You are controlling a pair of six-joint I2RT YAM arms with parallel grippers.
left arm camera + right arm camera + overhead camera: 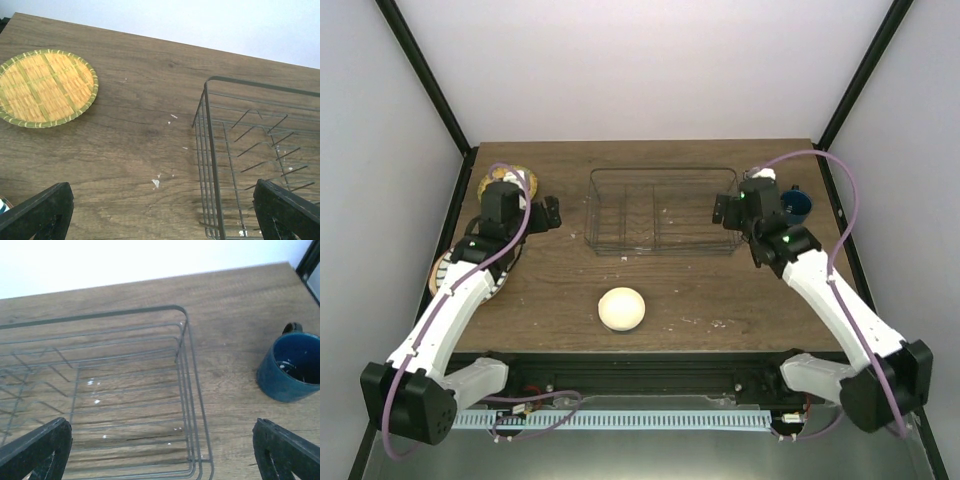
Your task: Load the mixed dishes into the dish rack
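The grey wire dish rack [660,210] stands empty at the table's back middle. It also shows in the left wrist view [240,150] and the right wrist view [125,390]. My left gripper [556,214] hovers open and empty just left of the rack, its fingers [40,215] wide apart. My right gripper [719,211] hovers open and empty over the rack's right end, fingers [287,450] wide apart. The orange-yellow grid plate [46,88] lies at the back left. The dark blue cup [292,367] stands upright right of the rack. The small cream bowl [622,309] sits near the front middle.
Another plate [442,272] lies at the table's left edge, mostly hidden under my left arm; its pattern cannot be told. Small white crumbs [156,183] dot the wood. Black frame posts [860,80] rise at the back corners.
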